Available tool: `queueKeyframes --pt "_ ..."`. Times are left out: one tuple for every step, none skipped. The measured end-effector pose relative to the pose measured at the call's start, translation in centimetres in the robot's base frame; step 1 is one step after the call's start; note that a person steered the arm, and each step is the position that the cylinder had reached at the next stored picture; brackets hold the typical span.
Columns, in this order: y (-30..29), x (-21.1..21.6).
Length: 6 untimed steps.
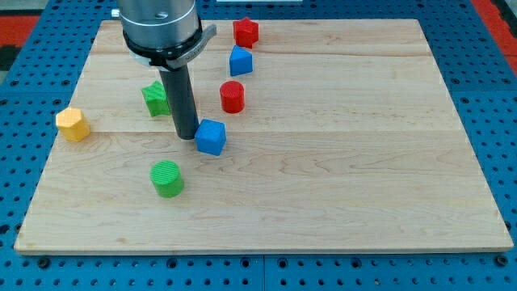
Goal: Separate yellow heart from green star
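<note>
My tip (187, 136), grasping nothing, stands between green star (155, 98) and blue block (211, 137), yellow block (72, 124) well apart.

This looks like a robotics lab or test bench. A pale wooden board (323, 162) lies on a blue perforated mounting surface (501, 121) with regular holes, and a metal-collared robot arm (160, 28) hangs over it. Small coloured plastic blocks lie scattered across the board.
</note>
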State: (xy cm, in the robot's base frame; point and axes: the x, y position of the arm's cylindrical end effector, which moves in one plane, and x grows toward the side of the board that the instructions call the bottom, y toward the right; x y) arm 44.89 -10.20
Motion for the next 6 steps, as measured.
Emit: queueKeyframes --pt "1.6 0.6" --pt "2.5 0.8" --pt "1.1 0.8" --pt "1.6 0.0" --pt "1.7 0.0" --pt "-0.5 -2.1"
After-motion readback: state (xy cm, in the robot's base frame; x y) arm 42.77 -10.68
